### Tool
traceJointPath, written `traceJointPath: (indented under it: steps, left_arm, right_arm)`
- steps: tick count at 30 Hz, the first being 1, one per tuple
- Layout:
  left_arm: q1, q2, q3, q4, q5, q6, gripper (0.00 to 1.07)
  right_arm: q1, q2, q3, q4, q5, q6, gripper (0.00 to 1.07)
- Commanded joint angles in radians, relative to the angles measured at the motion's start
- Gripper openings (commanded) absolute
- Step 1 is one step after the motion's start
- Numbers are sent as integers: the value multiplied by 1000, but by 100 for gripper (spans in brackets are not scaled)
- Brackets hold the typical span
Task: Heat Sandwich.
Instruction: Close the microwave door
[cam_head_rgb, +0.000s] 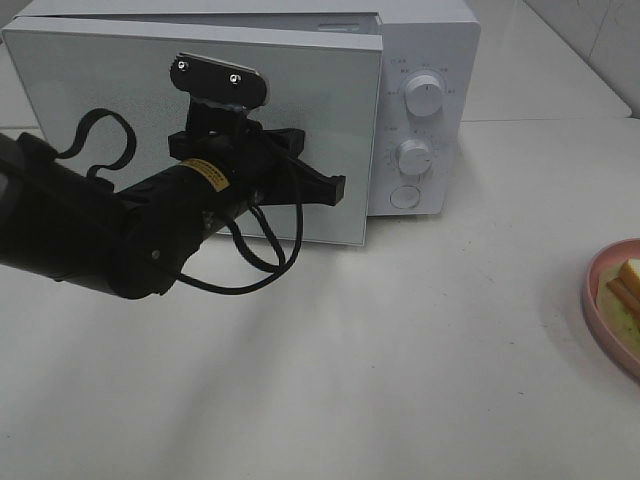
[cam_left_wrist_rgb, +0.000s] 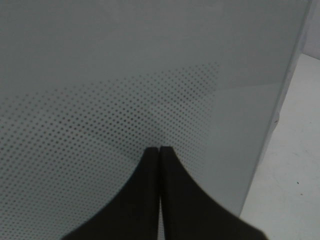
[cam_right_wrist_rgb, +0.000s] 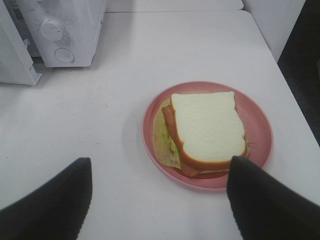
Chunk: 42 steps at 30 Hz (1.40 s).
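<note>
The sandwich (cam_right_wrist_rgb: 207, 127), white bread over a brown filling, lies on a round pink plate (cam_right_wrist_rgb: 257, 125); in the exterior high view only its edge (cam_head_rgb: 628, 280) shows at the far right. My right gripper (cam_right_wrist_rgb: 161, 161) hovers open on the near side of the plate, one finger on each side, holding nothing. The white microwave (cam_head_rgb: 425, 110) stands at the back, and its glass door (cam_head_rgb: 100, 90) looks slightly ajar. My left gripper (cam_head_rgb: 335, 188) is shut, and its fingertips (cam_left_wrist_rgb: 152, 155) rest against the dotted door glass (cam_left_wrist_rgb: 125, 75).
The microwave's two knobs (cam_head_rgb: 423, 97) and round button (cam_head_rgb: 405, 196) sit on its right panel. A black cable (cam_head_rgb: 255, 265) loops below the left arm. The table's right edge (cam_right_wrist_rgb: 295, 100) runs to the right of the plate.
</note>
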Motion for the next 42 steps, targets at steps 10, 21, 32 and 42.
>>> traceJointPath:
  steps: [10, 21, 32, 42]
  left_arm:
    - [2, 80, -193, -152, 85, 132, 0]
    - [76, 115, -306, -161, 178, 171, 0]
    - [29, 54, -231, -144, 294, 170, 0]
    - [-5, -55, -191, -125, 692, 167, 0]
  right_arm:
    - [-7, -33, 2, -5, -6, -5, 76]
    - [-7, -32, 2, -5, -6, -5, 76]
    - [-7, -32, 2, -5, -6, -5, 76]
    - [-7, -32, 2, -5, -6, -5, 76]
